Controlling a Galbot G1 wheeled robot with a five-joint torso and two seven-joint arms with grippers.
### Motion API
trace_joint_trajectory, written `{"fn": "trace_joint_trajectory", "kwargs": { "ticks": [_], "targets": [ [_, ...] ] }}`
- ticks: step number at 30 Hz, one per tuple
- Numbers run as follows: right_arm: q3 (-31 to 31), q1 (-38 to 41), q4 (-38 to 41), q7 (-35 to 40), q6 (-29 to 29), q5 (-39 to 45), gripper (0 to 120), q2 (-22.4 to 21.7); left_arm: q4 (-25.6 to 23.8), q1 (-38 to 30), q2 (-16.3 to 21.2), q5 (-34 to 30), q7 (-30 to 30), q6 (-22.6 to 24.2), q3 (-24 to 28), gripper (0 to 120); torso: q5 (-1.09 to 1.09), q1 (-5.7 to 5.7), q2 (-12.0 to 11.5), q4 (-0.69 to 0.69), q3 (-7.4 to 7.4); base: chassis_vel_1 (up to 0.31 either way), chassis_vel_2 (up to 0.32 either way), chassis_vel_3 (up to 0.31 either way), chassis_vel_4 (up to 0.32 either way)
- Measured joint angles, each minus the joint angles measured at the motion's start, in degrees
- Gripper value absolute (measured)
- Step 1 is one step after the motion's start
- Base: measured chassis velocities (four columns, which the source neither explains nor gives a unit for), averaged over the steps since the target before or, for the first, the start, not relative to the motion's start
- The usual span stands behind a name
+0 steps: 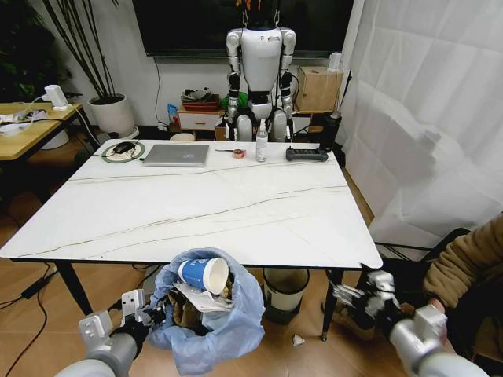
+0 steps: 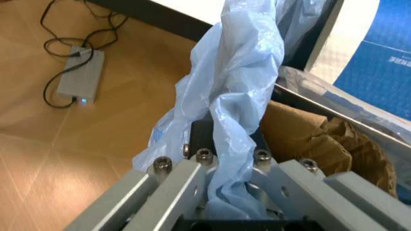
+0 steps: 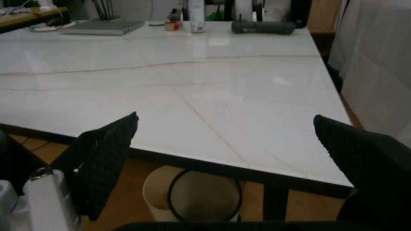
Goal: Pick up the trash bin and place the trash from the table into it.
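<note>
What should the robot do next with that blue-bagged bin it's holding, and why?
Probably lower the trash bin to the floor. The left gripper is shut on its liner, litter such as the blue paper cup is already inside, and the near part of the table looks bare.

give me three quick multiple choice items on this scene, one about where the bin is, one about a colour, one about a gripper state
1. Where is the trash bin?
A. on the table
B. held below the table's near edge
C. on the wooden desk

2. What colour is the paper cup on top of the bin?
A. blue
B. red
C. green

3. How is the right gripper?
A. shut on a can
B. shut on the liner
C. open, holding nothing

Answers:
1 B, the left gripper clamps its liner in front of the table.
2 A, blue wall with white inside.
3 C, its jaws stand wide apart before the table edge.
</note>
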Motion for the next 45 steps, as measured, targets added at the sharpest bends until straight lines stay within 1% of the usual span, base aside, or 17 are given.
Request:
{"fn": "trace_joint_trajectory", "kwargs": {
  "ticks": [2, 5, 6, 9, 12, 21, 26, 34, 41, 45],
  "targets": [
    [2.1, -1.3, -0.7, -1.7, 3.1, -2.2, 100, 2.7, 0.1, 0.0, 0.7, 0.3, 0.2, -0.6, 0.1, 0, -0.01, 0.00, 0.0, 0.00, 0.00, 0.000, 0.000, 0.000, 0.000],
    [4.2, -2.1, -1.9, -4.0, 6.6, -3.9, 100, 9.0, 0.1, 0.8, 1.8, 0.6, 0.3, -2.0, 0.5, 0, 0.00, 0.00, 0.0, -0.01, 0.00, 0.000, 0.000, 0.000, 0.000],
    [4.4, -2.1, -2.0, -4.5, 7.0, -4.1, 100, 9.9, 0.1, 1.0, 2.0, 0.6, 0.3, -2.1, 0.6, 0, 0.01, 0.00, 0.0, -0.02, 0.00, 0.000, 0.000, 0.000, 0.000],
    [4.5, -2.0, -2.2, -4.8, 7.3, -4.2, 100, 10.7, 0.0, 1.4, 2.3, 0.3, 0.2, -2.3, 0.8, 0, -0.02, 0.00, 0.0, -0.01, 0.00, 0.000, 0.000, 0.000, 0.000],
    [4.5, -1.9, -2.2, -4.9, 7.3, -4.2, 100, 10.9, -0.4, 2.3, 3.1, -1.1, 0.2, -2.6, 0.5, 0, -0.01, 0.00, 0.0, 0.01, 0.00, 0.000, 0.000, 0.000, 0.000],
    [4.2, -1.6, -2.2, -4.9, 7.2, -4.2, 100, 10.8, -0.3, 1.7, 3.5, -1.4, 0.7, -3.4, 0.4, 0, -0.01, 0.01, 0.0, 0.00, 0.01, 0.000, 0.000, 0.000, 0.000],
    [4.0, -1.5, -2.3, -4.9, 7.1, -4.1, 100, 10.6, 0.0, 0.5, 2.1, 0.7, 1.7, -4.1, 0.5, 0, -0.01, 0.01, 0.0, 0.00, 0.01, 0.000, 0.000, 0.000, 0.000],
    [4.0, -1.5, -2.3, -4.8, 7.0, -4.0, 100, 10.6, 0.1, 1.0, 0.5, 4.4, 3.0, -5.5, 0.5, 0, 0.00, 0.01, 0.0, 0.00, 0.01, 0.000, 0.000, 0.000, 0.000],
    [3.9, -1.4, -2.3, -4.8, 6.9, -3.9, 100, 10.5, 0.0, 0.7, -0.1, 5.2, 3.4, -5.6, 0.7, 0, 0.00, 0.01, 0.0, 0.00, 0.01, 0.000, 0.000, 0.000, 0.000],
    [3.9, -1.4, -2.3, -4.8, 6.9, -3.9, 100, 10.5, 0.0, 0.7, -0.2, 4.9, 3.3, -5.4, 0.9, 0, -0.01, -0.17, -0.4, 0.00, -0.15, 0.000, 0.000, 0.000, 0.000]
  ]
}}
